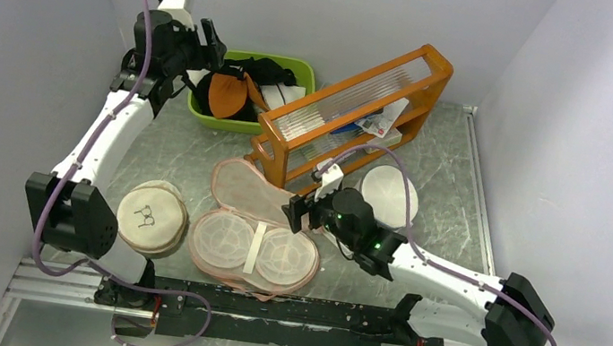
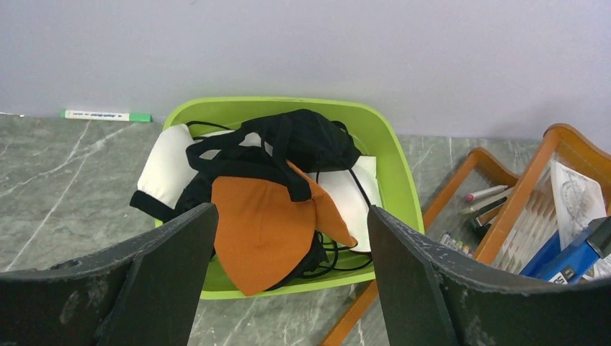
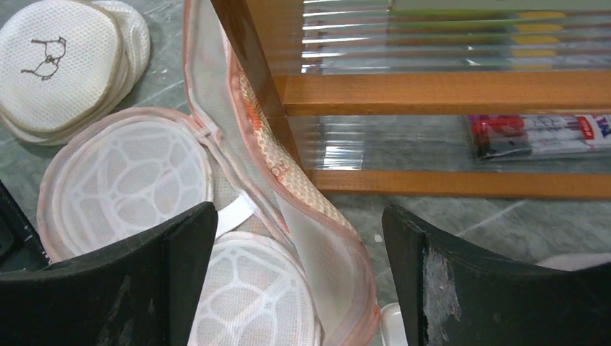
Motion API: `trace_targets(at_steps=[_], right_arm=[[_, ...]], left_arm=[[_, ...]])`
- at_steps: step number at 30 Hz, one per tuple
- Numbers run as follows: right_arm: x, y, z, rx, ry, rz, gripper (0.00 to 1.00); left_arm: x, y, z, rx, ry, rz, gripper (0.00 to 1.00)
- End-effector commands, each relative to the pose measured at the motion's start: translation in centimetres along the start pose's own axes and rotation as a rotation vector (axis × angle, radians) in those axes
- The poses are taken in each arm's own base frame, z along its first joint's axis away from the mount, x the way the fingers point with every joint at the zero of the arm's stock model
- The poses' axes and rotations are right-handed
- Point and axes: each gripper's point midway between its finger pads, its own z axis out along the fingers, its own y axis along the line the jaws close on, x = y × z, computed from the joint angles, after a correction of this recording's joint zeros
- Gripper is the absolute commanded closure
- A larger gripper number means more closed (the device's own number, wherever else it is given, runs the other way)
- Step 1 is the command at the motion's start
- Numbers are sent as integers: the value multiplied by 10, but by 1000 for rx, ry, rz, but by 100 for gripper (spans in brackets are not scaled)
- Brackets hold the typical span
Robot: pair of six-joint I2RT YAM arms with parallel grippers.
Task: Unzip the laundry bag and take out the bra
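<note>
The peach-pink laundry bag (image 1: 252,247) lies unzipped in the middle of the table. Its white mesh cups (image 3: 122,173) show inside, and its lid (image 3: 288,187) stands up against the wooden rack. The orange bra (image 1: 225,94) lies in the green bin (image 1: 299,68) at the back, tangled with black cloth; in the left wrist view the bra (image 2: 263,223) sits just beyond the fingers. My left gripper (image 1: 215,47) hovers open and empty over the bin's left end (image 2: 288,288). My right gripper (image 1: 297,212) is open and empty at the bag's right end, straddling the raised lid (image 3: 299,288).
An orange wooden rack (image 1: 353,107) with pens stands right of the bin. A round beige pouch (image 1: 151,219) lies left of the bag. A white round bag (image 1: 389,194) lies behind my right gripper. A green marker (image 2: 106,115) lies by the back wall. Black clothes (image 2: 302,137) fill the bin.
</note>
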Motion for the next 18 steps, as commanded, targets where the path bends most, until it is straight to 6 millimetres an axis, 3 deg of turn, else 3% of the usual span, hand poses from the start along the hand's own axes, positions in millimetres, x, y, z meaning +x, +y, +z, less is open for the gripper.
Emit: trace_targets(at_steps=[1,6,16,18], right_arm=[[-10,13,9,-103,-7,-11,17],[-6,16,17,-139,9,-4,30],[-5,46,14,-288,53,77,85],[-1,58,7,-346,63,113,91]], left_arm=[[-32,-6,-17,41,-81,1,13],[-34,-3,-17,57,-81,-24,14],[-33,15,-12,87,-69,-86,18],[-33,14,-12,98,-61,-124,19]])
